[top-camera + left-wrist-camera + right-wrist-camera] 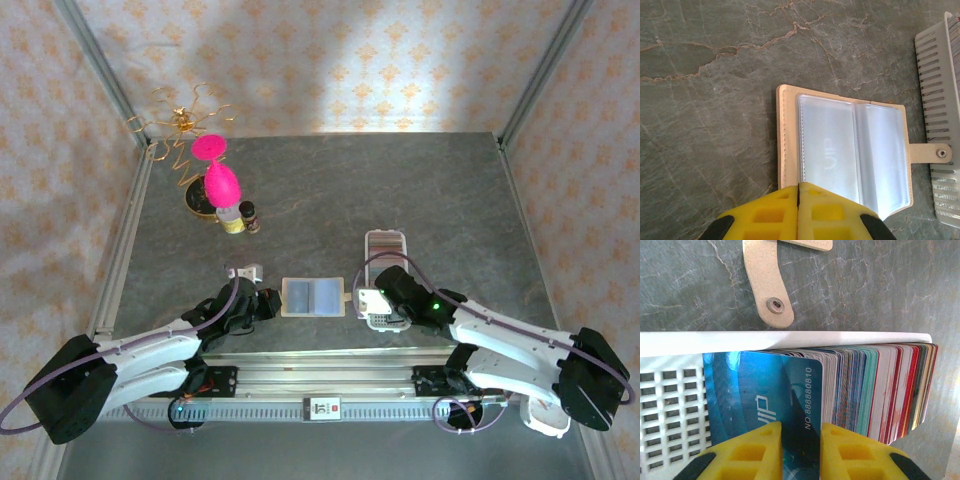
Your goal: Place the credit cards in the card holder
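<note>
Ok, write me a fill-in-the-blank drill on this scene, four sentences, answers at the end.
1. The card holder lies ____ on the table, clear sleeves facing up.
2. The left gripper has its jaws ____.
3. The VIP card by the right gripper is coloured ____.
4. The stacked cards stand in a tray coloured ____.
Missing words: open; shut; blue; white.

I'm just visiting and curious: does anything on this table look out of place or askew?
Nothing spilled or damaged. One blue card leans away from the other cards in the white tray.
</note>
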